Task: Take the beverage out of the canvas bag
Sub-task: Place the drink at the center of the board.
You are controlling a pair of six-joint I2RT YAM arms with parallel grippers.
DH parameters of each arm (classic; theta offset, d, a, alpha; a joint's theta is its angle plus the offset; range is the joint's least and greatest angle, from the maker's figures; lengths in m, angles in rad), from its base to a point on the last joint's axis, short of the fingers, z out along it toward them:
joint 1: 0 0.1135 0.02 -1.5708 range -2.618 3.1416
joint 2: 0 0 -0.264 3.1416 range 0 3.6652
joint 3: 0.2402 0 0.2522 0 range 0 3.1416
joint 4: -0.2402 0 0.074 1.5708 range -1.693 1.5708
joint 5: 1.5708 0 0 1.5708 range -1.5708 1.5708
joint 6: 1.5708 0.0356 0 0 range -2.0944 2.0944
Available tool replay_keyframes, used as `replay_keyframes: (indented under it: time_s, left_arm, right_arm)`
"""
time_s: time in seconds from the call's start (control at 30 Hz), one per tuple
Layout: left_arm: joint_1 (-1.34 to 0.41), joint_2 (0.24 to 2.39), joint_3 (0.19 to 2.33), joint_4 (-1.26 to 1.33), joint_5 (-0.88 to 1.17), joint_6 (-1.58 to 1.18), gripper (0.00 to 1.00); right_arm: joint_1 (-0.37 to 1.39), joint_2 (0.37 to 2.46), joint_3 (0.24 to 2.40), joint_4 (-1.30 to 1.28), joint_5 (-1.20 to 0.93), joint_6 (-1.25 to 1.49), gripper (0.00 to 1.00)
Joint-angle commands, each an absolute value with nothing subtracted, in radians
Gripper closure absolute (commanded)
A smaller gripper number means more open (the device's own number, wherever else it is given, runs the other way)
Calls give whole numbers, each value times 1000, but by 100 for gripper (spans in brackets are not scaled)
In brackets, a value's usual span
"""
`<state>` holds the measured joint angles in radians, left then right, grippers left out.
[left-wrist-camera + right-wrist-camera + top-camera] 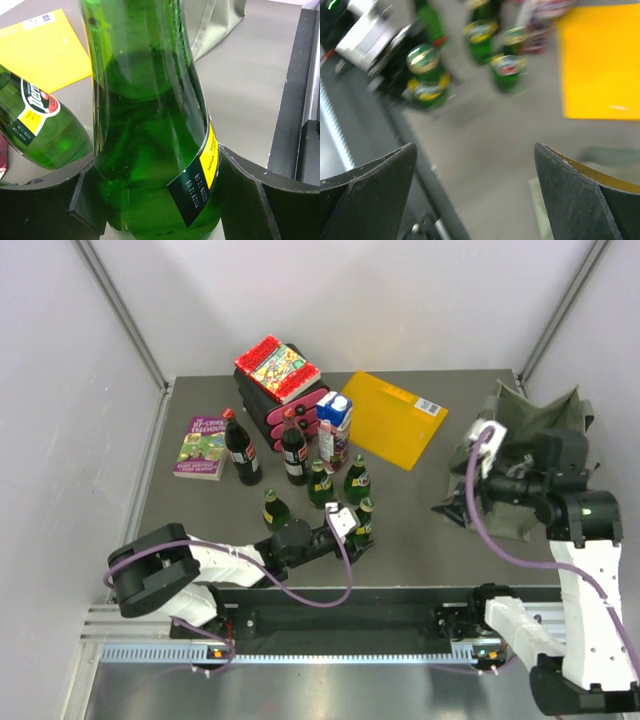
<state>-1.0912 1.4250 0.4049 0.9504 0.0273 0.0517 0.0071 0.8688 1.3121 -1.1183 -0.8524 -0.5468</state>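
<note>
The olive-green canvas bag (535, 430) stands crumpled at the table's right side; its edge (215, 25) also shows in the left wrist view. A green glass beverage bottle (364, 520) (150, 125) is held upright above the table near the front. My left gripper (358, 532) (155, 200) is shut on its lower body, a finger against each side. My right gripper (452, 508) (475, 170) hangs just left of the bag, open, with only bare table between its fingers. What is inside the bag is hidden.
More green bottles (321, 483) (356, 478) (274, 508) and two cola bottles (243, 450) (293, 448) stand mid-table. Behind them are a juice carton (335, 425), a pink-and-black stack (280, 385), a book (203, 447) and a flat yellow folder (395, 418).
</note>
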Motion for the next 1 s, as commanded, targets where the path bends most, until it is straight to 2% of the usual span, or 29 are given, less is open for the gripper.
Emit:
replay_keyframes:
  time_s: [0.0, 0.17, 0.37, 0.53, 0.7, 0.83, 0.97]
  left_arm:
    - [-1083, 1430, 397, 1264, 12, 51, 100]
    - [-1075, 1479, 383, 1313, 12, 46, 100]
    - [-1075, 1542, 383, 1348, 28, 49, 100]
    - [-1077, 1551, 384, 1358, 26, 41, 100]
    - [-1075, 1539, 376, 1350, 34, 26, 100]
    - [-1075, 1540, 373, 1356, 37, 20, 100]
    - [-1077, 1545, 383, 1361, 41, 18, 100]
  right_arm:
    - [173, 857, 1227, -1147, -807, -687, 0]
    - [305, 876, 1152, -1091, -812, -741, 0]
    - [458, 943, 1069, -901, -759, -709, 0]
    - [502, 1031, 1016, -714, -795, -666, 2]
    - [525, 1144, 1034, -609, -845, -637, 10]
    - [569, 1189, 1055, -581, -868, -634, 12]
    - [604, 1221, 1074, -568, -899, -624, 21]
